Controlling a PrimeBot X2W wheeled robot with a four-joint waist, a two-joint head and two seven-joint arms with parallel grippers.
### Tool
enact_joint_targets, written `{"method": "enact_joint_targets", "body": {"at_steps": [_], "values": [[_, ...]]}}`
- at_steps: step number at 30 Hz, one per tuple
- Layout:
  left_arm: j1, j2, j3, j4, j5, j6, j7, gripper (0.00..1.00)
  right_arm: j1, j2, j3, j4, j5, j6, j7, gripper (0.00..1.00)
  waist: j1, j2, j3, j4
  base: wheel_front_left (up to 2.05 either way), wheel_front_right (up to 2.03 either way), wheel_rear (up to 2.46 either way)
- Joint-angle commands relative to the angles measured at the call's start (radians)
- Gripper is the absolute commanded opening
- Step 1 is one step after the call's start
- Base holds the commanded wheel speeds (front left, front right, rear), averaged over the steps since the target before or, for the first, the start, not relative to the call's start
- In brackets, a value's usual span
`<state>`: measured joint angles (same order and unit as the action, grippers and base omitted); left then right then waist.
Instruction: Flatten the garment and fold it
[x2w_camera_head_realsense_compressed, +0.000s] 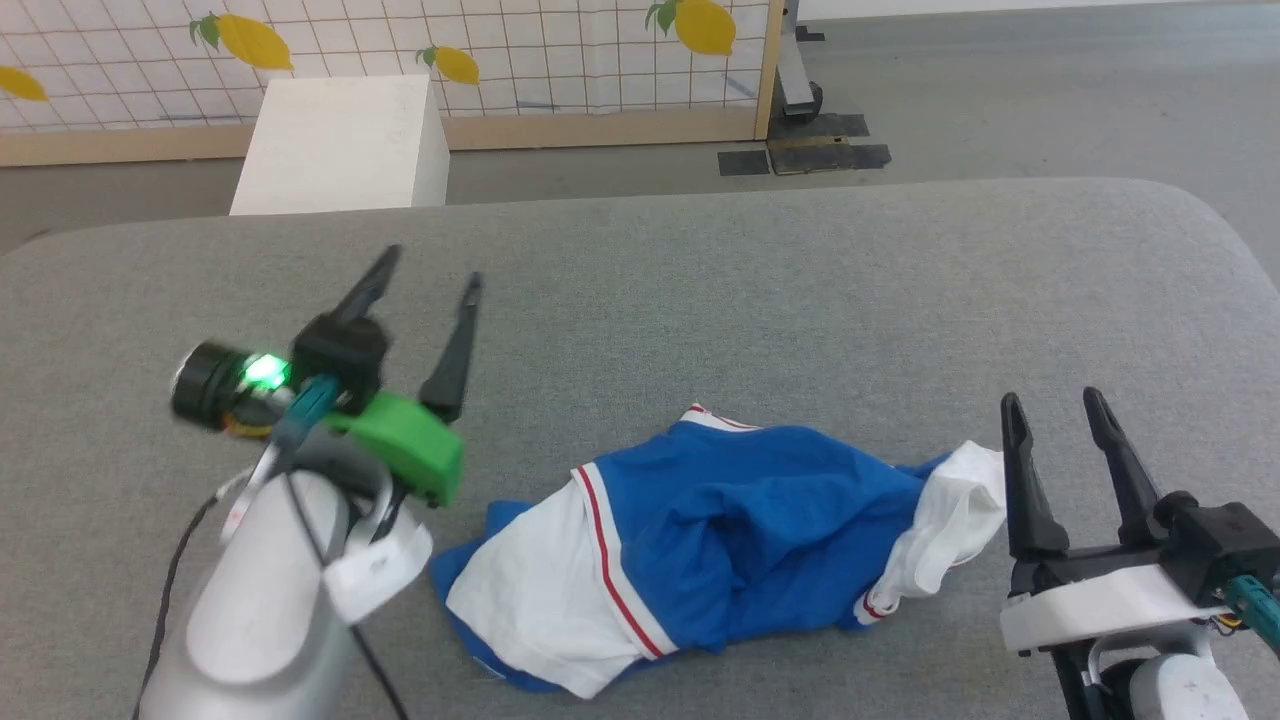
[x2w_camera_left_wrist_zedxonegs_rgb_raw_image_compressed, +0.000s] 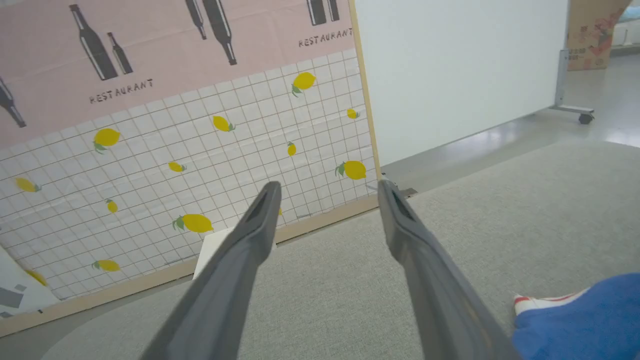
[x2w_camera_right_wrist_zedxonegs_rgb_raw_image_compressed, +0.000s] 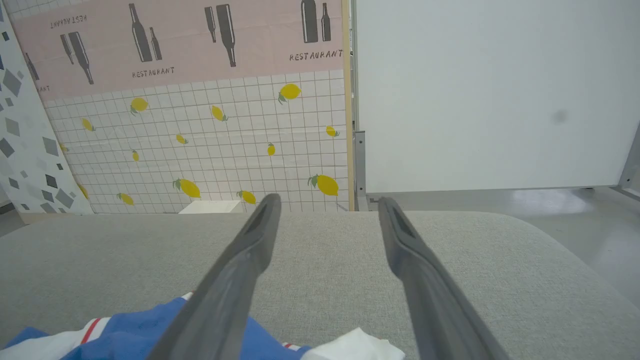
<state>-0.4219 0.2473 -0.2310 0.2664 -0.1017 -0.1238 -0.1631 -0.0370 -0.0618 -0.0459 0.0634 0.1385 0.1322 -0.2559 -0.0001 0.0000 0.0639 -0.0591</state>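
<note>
Closest to the robot, the garment (x2w_camera_head_realsense_compressed: 740, 520) lies crumpled on the grey padded table (x2w_camera_head_realsense_compressed: 800, 270), near its front edge and between the two arms. Its blue body is bunched in the middle. One white sleeve with red stripes is spread on the left side, and another white part is folded at the right side.

The right gripper (x2w_camera_head_realsense_compressed: 1051, 398) stands just beside this right white part. Its two dark fingers are spread apart and nothing is between them. The nearer finger does not touch the cloth.

The left gripper (x2w_camera_head_realsense_compressed: 431, 265) is over the bare table, to the left of the garment and a little farther away. Its fingers are also spread wide and hold nothing.

Behind the table a white box (x2w_camera_head_realsense_compressed: 340, 140) stands on the floor. Farther back is a tiled panel (x2w_camera_head_realsense_compressed: 560, 60) with yellow lemons.
</note>
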Motion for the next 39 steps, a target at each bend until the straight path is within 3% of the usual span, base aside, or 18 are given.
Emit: {"method": "enact_joint_targets", "body": {"at_steps": [1, 13, 19, 25, 29, 37, 38, 39], "values": [[-0.053, 0.026, -0.059, 0.016, -0.036, -0.006, 0.041, 1.00, 0.015, 0.005, 0.003, 0.000, 0.006, -0.002, -0.006, 1.00, 0.0001, 0.0000, 0.002, -0.001, 0.00, 0.00, 0.00], [-0.412, 0.237, -0.663, 0.038, -0.587, -0.007, 0.658, 1.00, 0.003, 0.011, 0.025, -0.023, -0.041, -0.002, -0.006, 1.00, 0.0001, 0.0000, 0.056, -0.040, 0.00, 0.00, 0.00], [-0.536, 0.295, -0.902, 0.024, -0.764, -0.007, 0.881, 1.00, -0.027, 0.011, 0.046, -0.028, -0.049, -0.002, -0.006, 1.00, 0.0001, 0.0000, 0.100, -0.075, 0.00, 0.00, 0.00], [-0.606, 0.315, -1.028, 0.041, -0.812, -0.007, 0.956, 1.00, -0.061, 0.011, 0.056, -0.035, -0.039, -0.002, -0.006, 1.00, 0.0001, 0.0000, 0.157, -0.112, 0.00, 0.00, 0.00], [-0.607, 0.315, -1.046, 0.058, -0.802, -0.007, 1.008, 1.00, -0.089, 0.011, 0.067, -0.039, -0.029, -0.002, -0.006, 1.00, 0.0001, 0.0000, 0.198, -0.139, 0.00, 0.00, 0.00], [-0.509, 0.337, -1.049, 0.003, -0.682, -0.007, 1.127, 1.00, -0.130, 0.012, 0.077, -0.042, -0.014, -0.002, -0.006, 1.00, 0.0001, 0.0000, 0.255, -0.175, 0.00, 0.00, 0.00], [-0.498, 0.341, -1.049, -0.010, -0.666, -0.007, 1.140, 0.24, -0.130, 0.012, 0.076, -0.042, -0.013, -0.002, -0.006, 1.00, 0.0001, 0.0000, 0.256, -0.175, 0.00, 0.00, 0.00], [-0.489, 0.344, -1.049, -0.025, -0.648, -0.007, 1.145, 0.00, -0.130, 0.012, 0.073, -0.042, -0.013, -0.002, -0.006, 1.00, 0.0001, 0.0000, 0.257, -0.174, 0.00, 0.00, 0.00]]}}
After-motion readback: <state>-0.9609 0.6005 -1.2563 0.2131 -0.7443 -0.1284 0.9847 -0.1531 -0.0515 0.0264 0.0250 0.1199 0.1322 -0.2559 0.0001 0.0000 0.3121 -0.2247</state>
